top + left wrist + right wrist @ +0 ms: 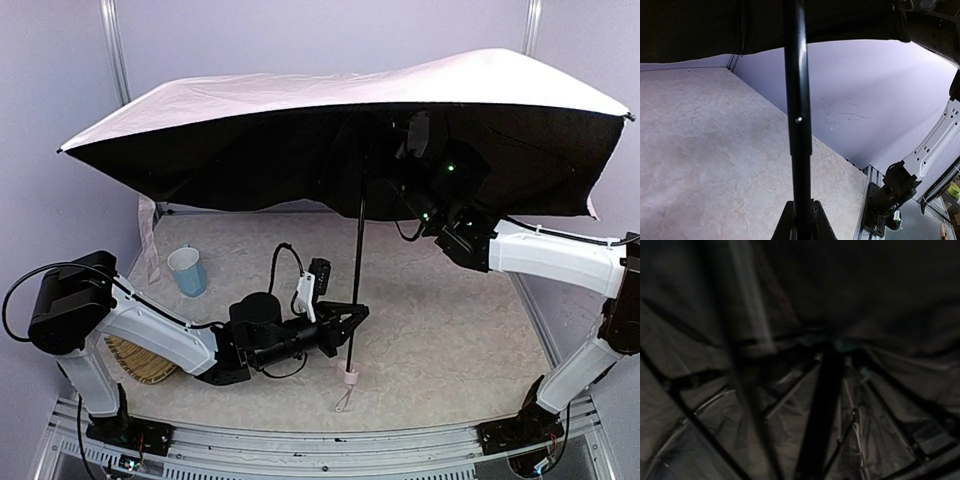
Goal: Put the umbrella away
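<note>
The umbrella (pixel 340 110) is open and stands upright over the middle of the counter (pixel 460 330). Its long axis is near vertical. In the top view the shaft (pixel 358 260) runs from the canopy hub at 12 o'clock down to the small pink handle (pixel 350 377) at 6 o'clock, where a wrist strap hangs below. The pale pink canopy (pixel 300 95) faces up and its black underside faces the counter. The canopy spans almost the full width of the view.

The left claw (pixel 347 318) is closed narrowly on the lower shaft, just above the handle. The left wrist view shows the black tube rising from between its fingers (pixel 785 225).

The right claw (pixel 417 138) reaches up under the canopy at 1 o'clock from the shaft. It is lost in shadow, and its opening cannot be told. The right wrist view shows only dark fabric and ribs.

A light blue cup (pixel 187 270) stands at 9 o'clock from the left claw, well apart from it. A woven item (pixel 140 360) lies at 7 o'clock from the cup, partly under the left arm.
</note>
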`<action>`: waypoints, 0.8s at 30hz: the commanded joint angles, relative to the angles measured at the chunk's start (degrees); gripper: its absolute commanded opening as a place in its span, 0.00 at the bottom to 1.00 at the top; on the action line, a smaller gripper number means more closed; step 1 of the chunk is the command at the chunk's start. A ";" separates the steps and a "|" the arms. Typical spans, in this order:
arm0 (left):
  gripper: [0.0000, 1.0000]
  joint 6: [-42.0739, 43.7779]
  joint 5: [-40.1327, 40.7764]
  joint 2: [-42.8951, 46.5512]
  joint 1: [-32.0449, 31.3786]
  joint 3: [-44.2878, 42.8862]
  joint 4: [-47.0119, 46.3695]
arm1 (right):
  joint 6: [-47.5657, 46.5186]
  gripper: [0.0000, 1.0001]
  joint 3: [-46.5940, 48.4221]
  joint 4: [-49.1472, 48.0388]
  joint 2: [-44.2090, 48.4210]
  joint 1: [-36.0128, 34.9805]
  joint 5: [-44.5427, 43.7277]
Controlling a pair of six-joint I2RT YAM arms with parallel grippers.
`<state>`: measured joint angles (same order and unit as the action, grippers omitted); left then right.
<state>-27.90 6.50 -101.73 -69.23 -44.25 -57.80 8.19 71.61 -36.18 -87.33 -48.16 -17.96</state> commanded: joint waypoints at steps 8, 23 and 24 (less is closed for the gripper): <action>0.00 3.83 2.03 2.47 0.74 -1.03 -5.13 | -1.69 0.40 3.37 6.89 -2.32 0.00 -4.38; 0.00 4.03 1.51 2.78 1.40 -0.46 -5.92 | -2.14 0.18 5.15 9.63 -2.73 0.42 -6.67; 0.00 4.20 1.29 3.03 1.79 -0.47 -5.84 | -1.91 0.18 5.09 10.21 -2.68 0.44 -6.53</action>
<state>-27.24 7.81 -101.73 -67.94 -44.25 -56.51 8.60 74.96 -29.41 -89.17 -48.75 -22.17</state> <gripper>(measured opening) 0.045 0.193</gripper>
